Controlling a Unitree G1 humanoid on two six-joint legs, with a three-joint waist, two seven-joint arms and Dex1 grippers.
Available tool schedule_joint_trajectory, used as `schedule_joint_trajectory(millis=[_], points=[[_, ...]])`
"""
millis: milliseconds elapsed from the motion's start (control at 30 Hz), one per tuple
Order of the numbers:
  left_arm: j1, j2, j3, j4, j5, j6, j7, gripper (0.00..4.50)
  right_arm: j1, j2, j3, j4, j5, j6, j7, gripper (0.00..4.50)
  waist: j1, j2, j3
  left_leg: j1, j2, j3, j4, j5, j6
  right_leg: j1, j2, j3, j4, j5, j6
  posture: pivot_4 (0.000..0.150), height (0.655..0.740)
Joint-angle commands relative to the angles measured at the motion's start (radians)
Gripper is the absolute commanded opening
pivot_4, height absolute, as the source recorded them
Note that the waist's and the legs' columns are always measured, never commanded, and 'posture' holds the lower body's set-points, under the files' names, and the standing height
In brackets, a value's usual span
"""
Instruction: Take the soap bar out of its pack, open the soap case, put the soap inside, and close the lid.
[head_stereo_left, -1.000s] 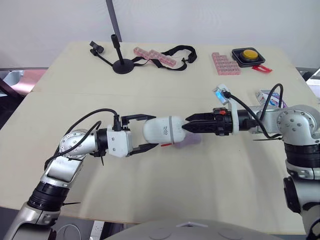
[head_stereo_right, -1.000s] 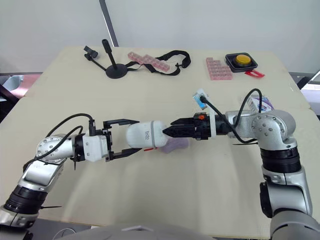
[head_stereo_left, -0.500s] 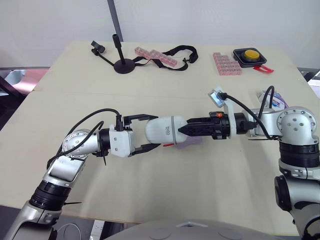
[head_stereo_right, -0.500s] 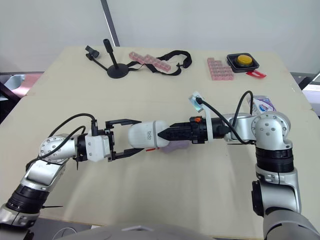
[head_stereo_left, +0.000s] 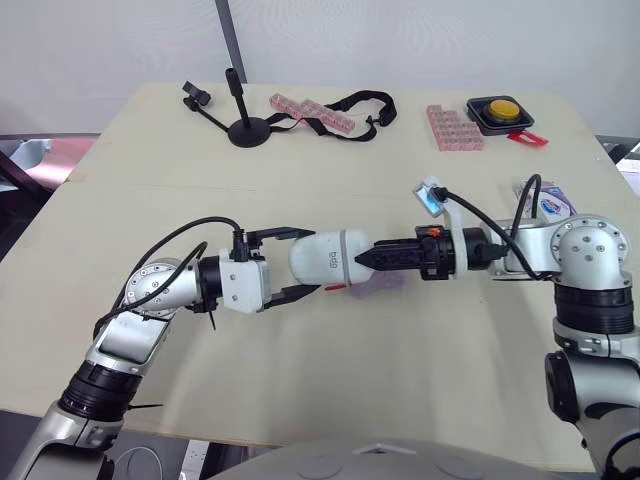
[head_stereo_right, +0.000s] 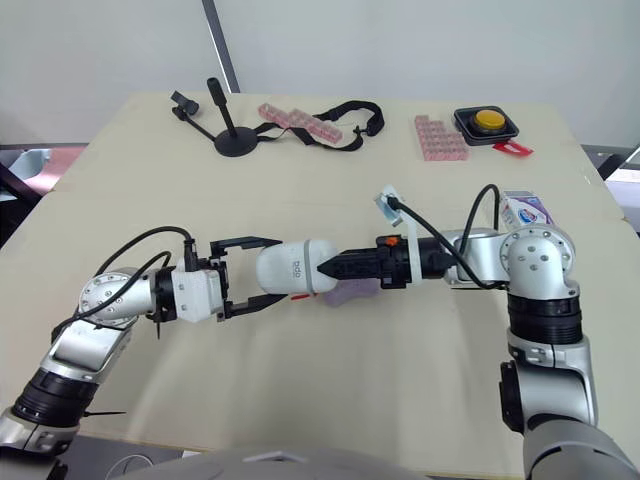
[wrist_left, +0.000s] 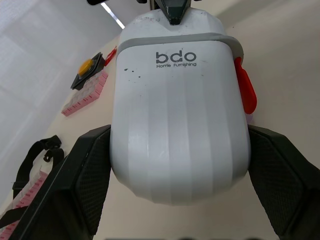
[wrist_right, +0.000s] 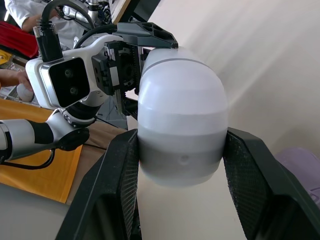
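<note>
Left wrist view first: what is the soap case made of?
— Smooth, glossy white plastic. It is a rounded, egg-like shell with faint lengthwise ribs, a grey band round it and a small red tab on one side. "bdo Home Furnishing" is printed in dark letters below the band.

And the fingers?
— Black, with finely textured pads. They stand one on each flank of the shell and press against it.

So how is the left tool set?
— Spread wide and clamped on the broad end of the case, which it holds well above the desk.

The right tool?
— In the right wrist view its black fingers bracket the opposite, domed end. They are wide apart and lie against the sides at the band, so it grips the case too. The case hangs between the two tools.

Where is the soap?
— A lilac soap bar with soft edges lies on the desk. It sits under the case and the right tool, which partly hide it. The soap pack, a small printed carton, sits near the desk's right edge, well apart.

Counts?
— One case, one bar, one pack. At the far edge there are two pink ridged trays, one yellow button on a black base, one black stand and one black strap.
</note>
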Motion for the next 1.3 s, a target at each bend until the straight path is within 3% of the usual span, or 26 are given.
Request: schedule_joint_trajectory(millis=[33,467,800,1067,1300], points=[[-0.019,0.002,0.000,-0.023,-0.009,-0.008,0.009,3.46,-0.019,0.010,-0.011,-0.014,0.043,-0.005,-0.013,2.00,0.000,0.000,0.000,0.000,0.000,0.000,0.000,0.000,0.000,0.000,0.000,0.000,0.000,0.000,0.000,0.150,0.7143],[-0.012,0.005,-0.001,-0.046,-0.014,0.003,0.009,3.46,0.012,-0.033,-0.024,0.008,0.150,-0.008,0.104,2.00,0.000,0.000,0.000,0.000,0.000,0.000,0.000,0.000,0.000,0.000,0.000,0.000,0.000,0.000,0.000,0.150,0.7143],[0.008,0.008,0.001,-0.066,-0.024,0.027,0.015,3.46,0.033,-0.094,-0.015,0.032,0.141,-0.012,0.182,2.00,0.001,0.000,0.000,-0.001,0.000,0.000,0.000,0.000,0.000,0.000,0.000,0.000,0.000,0.000,0.000,0.150,0.7143],[0.024,0.012,0.004,-0.074,-0.031,0.051,0.013,3.46,0.057,-0.301,0.000,0.106,-0.032,-0.043,0.302,2.00,0.008,0.000,0.000,-0.001,-0.001,0.000,0.000,0.000,0.000,0.000,0.000,0.000,-0.001,0.000,0.000,0.150,0.7143],[0.031,0.013,0.006,-0.063,-0.052,0.092,0.006,3.46,0.026,-0.585,0.188,0.180,-0.399,-0.291,0.525,2.00,0.011,0.000,0.000,-0.002,0.000,0.000,0.000,0.000,0.000,0.002,0.001,0.001,-0.005,0.000,0.000,0.150,0.7143]])
